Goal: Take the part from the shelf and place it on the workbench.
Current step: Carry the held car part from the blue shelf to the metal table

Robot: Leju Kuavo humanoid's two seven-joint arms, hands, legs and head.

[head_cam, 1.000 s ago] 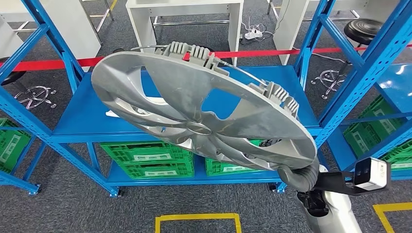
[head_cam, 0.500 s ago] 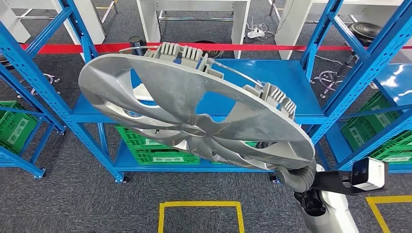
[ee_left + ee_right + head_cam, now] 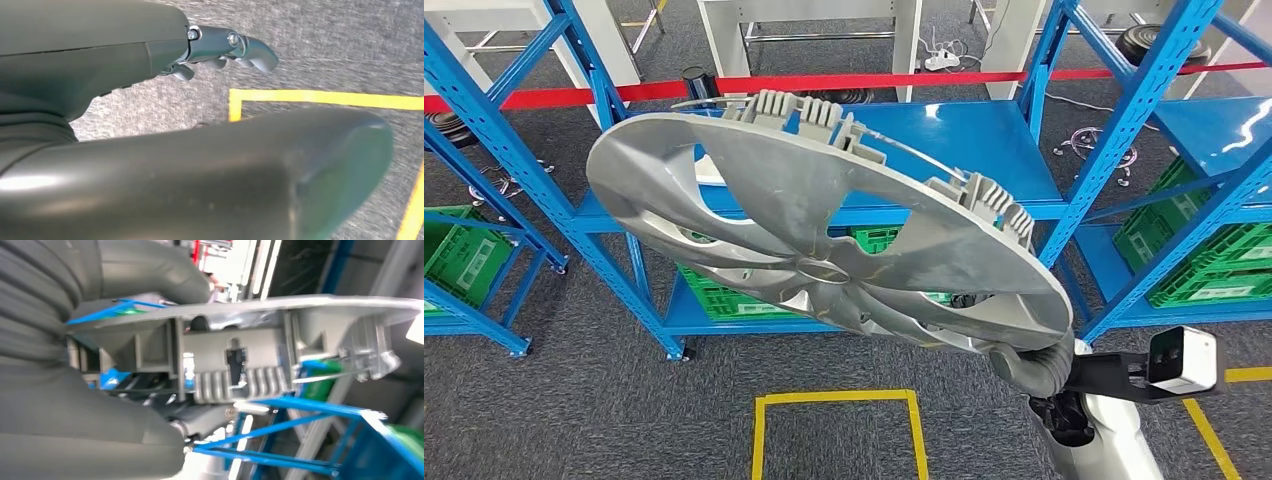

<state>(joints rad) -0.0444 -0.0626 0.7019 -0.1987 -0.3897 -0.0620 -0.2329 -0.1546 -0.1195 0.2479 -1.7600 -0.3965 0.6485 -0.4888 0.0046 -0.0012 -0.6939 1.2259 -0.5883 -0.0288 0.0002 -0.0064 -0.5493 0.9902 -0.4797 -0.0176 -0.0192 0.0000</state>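
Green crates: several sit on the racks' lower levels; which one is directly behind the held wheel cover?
The green crate on the middle rack's lower shelf, partly hidden by the wheel cover that the right hand holds; the others sit on side racks.

Matt grey, seemingly plastic part (image 3: 824, 230); glossy blue metal shelf (image 3: 984, 140).

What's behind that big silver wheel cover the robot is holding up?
Behind the wheel cover stands a blue shelf, with green crates on its lower level and red tape beyond. The cover hides the shelf's middle. The right hand grips its rim.
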